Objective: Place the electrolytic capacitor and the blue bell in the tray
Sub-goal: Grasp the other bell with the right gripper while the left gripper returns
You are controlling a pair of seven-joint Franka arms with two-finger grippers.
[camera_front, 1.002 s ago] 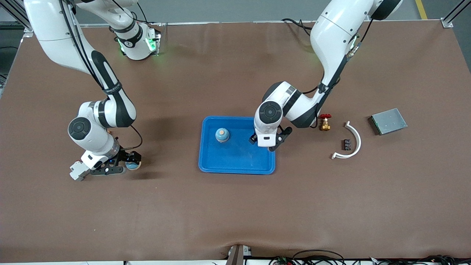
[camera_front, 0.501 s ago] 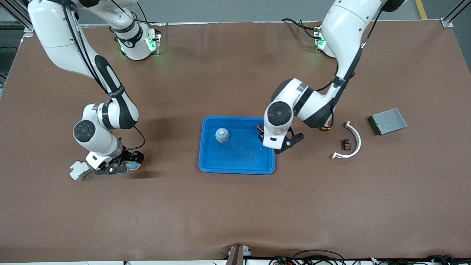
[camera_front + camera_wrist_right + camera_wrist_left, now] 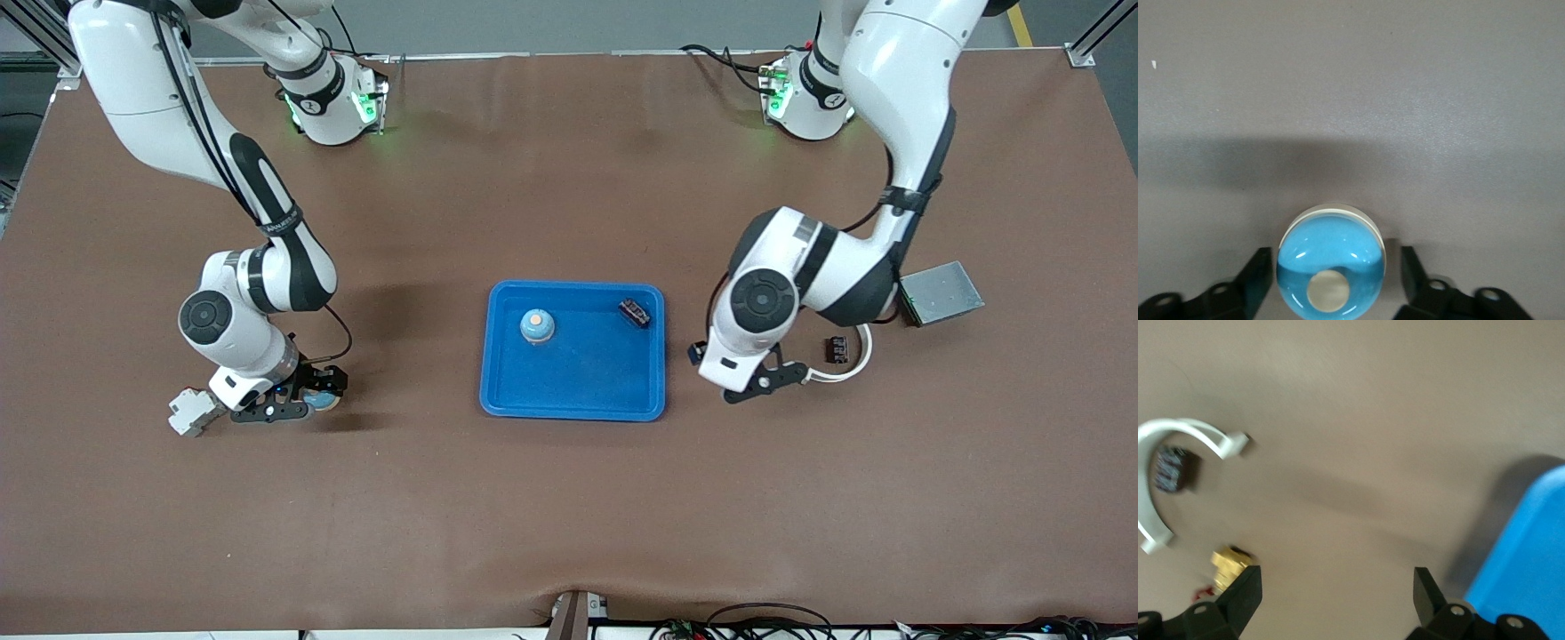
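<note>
The blue tray (image 3: 573, 391) lies mid-table. In it stand a blue bell (image 3: 537, 326) and a dark electrolytic capacitor (image 3: 634, 312) near one corner. A second capacitor (image 3: 837, 349) (image 3: 1171, 468) lies on the table inside a white curved clip (image 3: 859, 354). My left gripper (image 3: 763, 382) (image 3: 1336, 580) is open and empty, over the table between the tray (image 3: 1531, 567) and the clip. My right gripper (image 3: 307, 397) (image 3: 1336, 270) is down at the right arm's end, open, with its fingers on either side of a second blue bell (image 3: 323, 402) (image 3: 1331, 247) and narrow gaps showing.
A grey metal plate (image 3: 941, 292) lies toward the left arm's end, partly under that arm. A brass valve (image 3: 1230, 563) stands beside the white clip (image 3: 1178, 433); the left arm hides it in the front view.
The left arm has swung off the tray toward its own end of the table, leaving the capacitor in the tray. The right gripper has stayed around the second bell.
</note>
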